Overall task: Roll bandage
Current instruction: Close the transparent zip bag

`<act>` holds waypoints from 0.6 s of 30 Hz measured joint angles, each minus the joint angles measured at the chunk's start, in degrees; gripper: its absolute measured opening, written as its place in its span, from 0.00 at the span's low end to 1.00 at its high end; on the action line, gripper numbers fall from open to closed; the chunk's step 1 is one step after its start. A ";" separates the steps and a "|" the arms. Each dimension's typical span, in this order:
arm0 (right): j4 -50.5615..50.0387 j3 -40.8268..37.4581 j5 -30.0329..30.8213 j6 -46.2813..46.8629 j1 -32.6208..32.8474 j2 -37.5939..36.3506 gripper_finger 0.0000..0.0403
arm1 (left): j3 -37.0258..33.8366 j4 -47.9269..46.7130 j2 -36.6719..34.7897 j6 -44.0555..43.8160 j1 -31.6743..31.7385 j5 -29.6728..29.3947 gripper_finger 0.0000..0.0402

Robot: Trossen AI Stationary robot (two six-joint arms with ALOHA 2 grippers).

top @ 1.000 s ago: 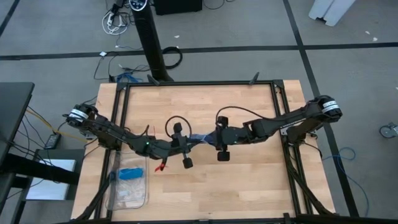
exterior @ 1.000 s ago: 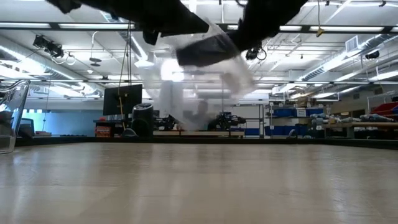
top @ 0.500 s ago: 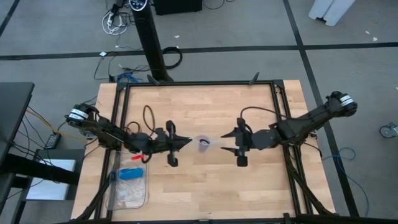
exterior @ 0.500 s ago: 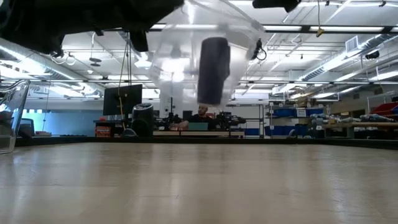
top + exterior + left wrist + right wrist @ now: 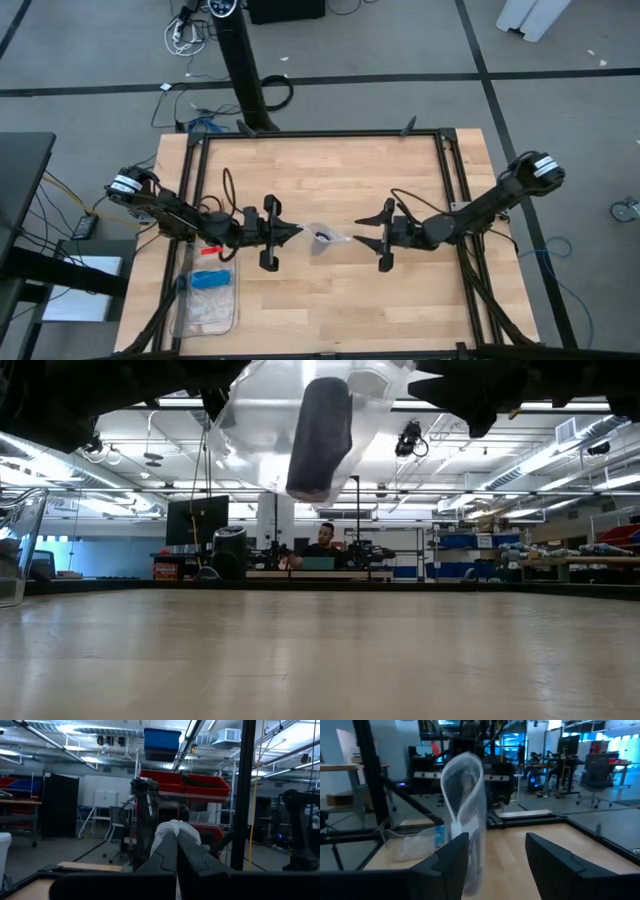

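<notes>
Left gripper (image 5: 292, 233) is clamped on a clear plastic bag (image 5: 322, 237) hanging above mid-bench, dark navy rolled fabric bandage (image 5: 319, 437) inside. Right gripper (image 5: 362, 231) just beside it, fingers spread, empty.

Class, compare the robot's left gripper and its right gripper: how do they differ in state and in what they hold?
The left gripper has its jaws shut, pinching the clear plastic bag with the dark navy-blue rolled bandage inside; the right gripper stands with jaws open, holding nothing. The left touches the bag; the right sits apart from it. Both hover above the wooden table, facing each other.
</notes>
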 joint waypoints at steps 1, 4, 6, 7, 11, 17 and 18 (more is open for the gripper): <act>1.64 0.01 -0.44 -0.02 0.01 1.36 0.48 | 0.01 0.21 0.00 0.27 0.00 0.00 0.00; 5.15 1.00 -2.27 -0.36 0.02 5.20 0.46 | 0.02 0.33 0.00 0.82 0.00 -0.02 0.00; 7.57 1.90 -3.34 -0.42 0.03 7.52 0.45 | 0.02 0.62 0.00 0.83 0.00 -0.04 0.00; 8.82 2.23 -3.46 -0.29 0.03 8.61 0.45 | 0.02 0.65 -0.02 1.01 0.00 -0.04 0.00; 12.32 3.37 -3.64 -0.97 0.78 11.65 0.45 | 0.02 0.88 0.00 1.20 0.00 -0.07 0.00; 12.87 3.64 -0.14 -6.35 4.11 11.27 0.48 | 0.02 1.21 -0.31 2.05 0.00 -0.04 0.00; 12.87 3.51 2.48 -8.85 5.41 10.24 0.49 | 0.02 1.27 -0.66 2.28 0.00 -0.04 0.00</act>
